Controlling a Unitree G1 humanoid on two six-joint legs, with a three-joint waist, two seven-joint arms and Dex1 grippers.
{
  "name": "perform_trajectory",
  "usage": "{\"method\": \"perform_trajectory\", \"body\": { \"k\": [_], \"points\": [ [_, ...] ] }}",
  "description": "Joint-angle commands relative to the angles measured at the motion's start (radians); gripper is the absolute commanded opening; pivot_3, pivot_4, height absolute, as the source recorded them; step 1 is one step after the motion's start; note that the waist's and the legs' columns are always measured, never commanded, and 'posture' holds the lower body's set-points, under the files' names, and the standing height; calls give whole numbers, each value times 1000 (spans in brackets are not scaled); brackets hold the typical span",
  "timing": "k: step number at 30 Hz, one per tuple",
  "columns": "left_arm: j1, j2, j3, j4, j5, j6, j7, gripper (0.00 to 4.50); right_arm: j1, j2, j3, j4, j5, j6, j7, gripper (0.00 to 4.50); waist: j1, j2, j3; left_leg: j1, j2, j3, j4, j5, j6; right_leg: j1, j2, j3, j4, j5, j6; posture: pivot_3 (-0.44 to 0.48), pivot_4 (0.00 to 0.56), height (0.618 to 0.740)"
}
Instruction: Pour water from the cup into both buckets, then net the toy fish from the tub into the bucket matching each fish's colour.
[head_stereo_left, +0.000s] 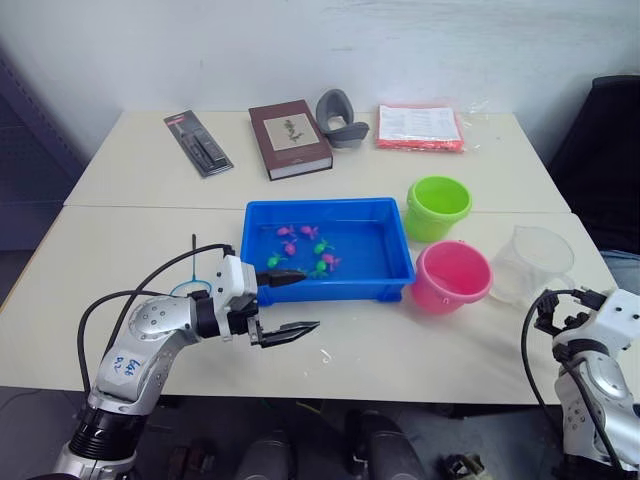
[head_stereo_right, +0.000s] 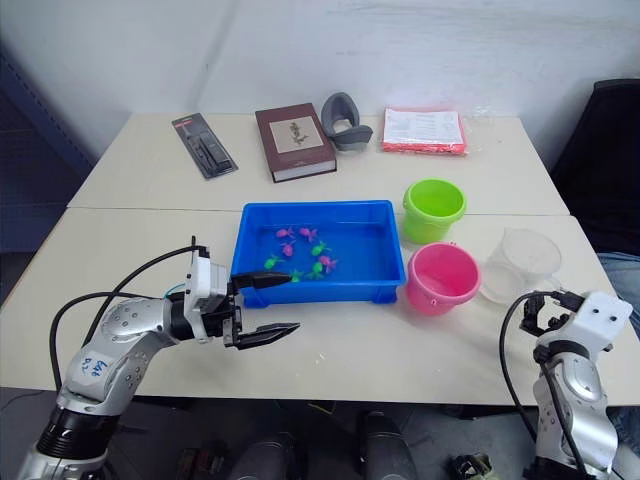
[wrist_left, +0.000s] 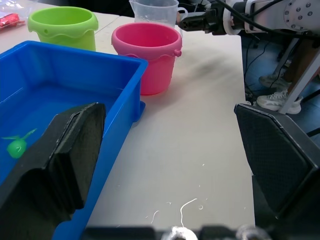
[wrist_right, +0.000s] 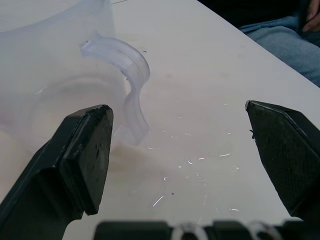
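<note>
Fish (head_stereo_left: 322, 247) all sat in blue tub (head_stereo_left: 395, 232); none netted. Clear cup (wrist_right: 60, 85) stood untouched beside pink bucket (head_stereo_left: 452, 277), green bucket (head_stereo_left: 438, 205) behind. Right gripper (wrist_right: 180, 145) gaped empty near cup handle. Left gripper (head_stereo_left: 290, 300) spread empty at tub's front edge. Pouring judged pending.

Bare table (head_stereo_left: 400, 340) before tub (head_stereo_left: 330, 290), buckets (head_stereo_left: 450, 278) beside
</note>
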Motion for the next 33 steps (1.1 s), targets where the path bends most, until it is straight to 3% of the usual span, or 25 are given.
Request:
{"method": "perform_trajectory", "body": {
  "k": [1,18,21,27,33],
  "points": [
    [-9,-9,-6,-23,3,-14,2,4436,-42,-20,-32,35,3,-23,1,4500,0,0,0,0,0,0,0,0,0,0,0,0,0,0,0,0,150,740],
    [-6,-11,-14,-35,3,0,8,4436,-169,-26,-62,261,6,-195,31,4500,0,0,0,0,0,0,0,0,0,0,0,0,0,0,0,0,150,740],
    [-12,-11,-17,-30,4,-1,8,4500,-179,-23,-55,280,14,-215,50,3163,0,1,0,0,0,0,0,0,0,0,0,0,0,0,0,0,150,740],
    [-30,-11,-17,-12,6,-2,3,4500,-166,-19,-52,232,27,-215,59,63,1,1,0,0,0,0,0,0,0,0,0,0,0,0,0,0,150,740],
    [-46,-17,1,-18,-65,70,-5,4500,-88,-45,-45,40,57,-126,70,63,2,2,1,0,0,0,0,0,0,0,-1,0,-1,0,0,0,150,740]
  ]
}}
